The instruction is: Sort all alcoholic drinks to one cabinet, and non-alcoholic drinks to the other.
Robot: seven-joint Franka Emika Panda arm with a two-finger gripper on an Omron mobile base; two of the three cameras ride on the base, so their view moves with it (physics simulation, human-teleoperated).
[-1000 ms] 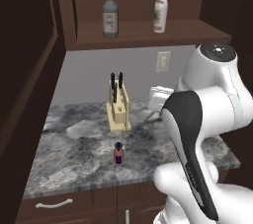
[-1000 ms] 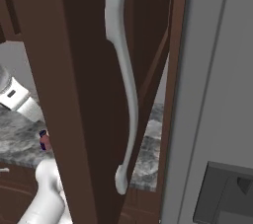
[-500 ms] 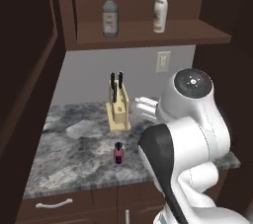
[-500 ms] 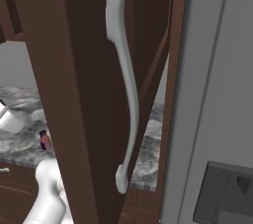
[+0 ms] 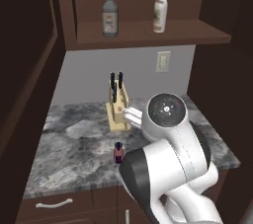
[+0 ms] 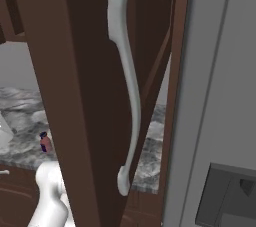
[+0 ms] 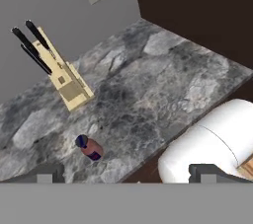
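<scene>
Standing near the marbled grey counter's (image 7: 163, 77) front edge, the small red bottle (image 7: 90, 148) lay below the wide-open, empty gripper (image 7: 126, 173); glass bottle (image 5: 109, 13) and cream bottle (image 5: 159, 2) occupied the plank shelf (image 5: 148, 33).

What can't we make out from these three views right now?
- Red bottle: label too small to read in the hand view.
- Countertop: in the right base view, the cabinet door with its grey handle covers most of it.
- Shelf with the glass bottle and cream bottle: upper part cut off by the top edge, left base view.
</scene>
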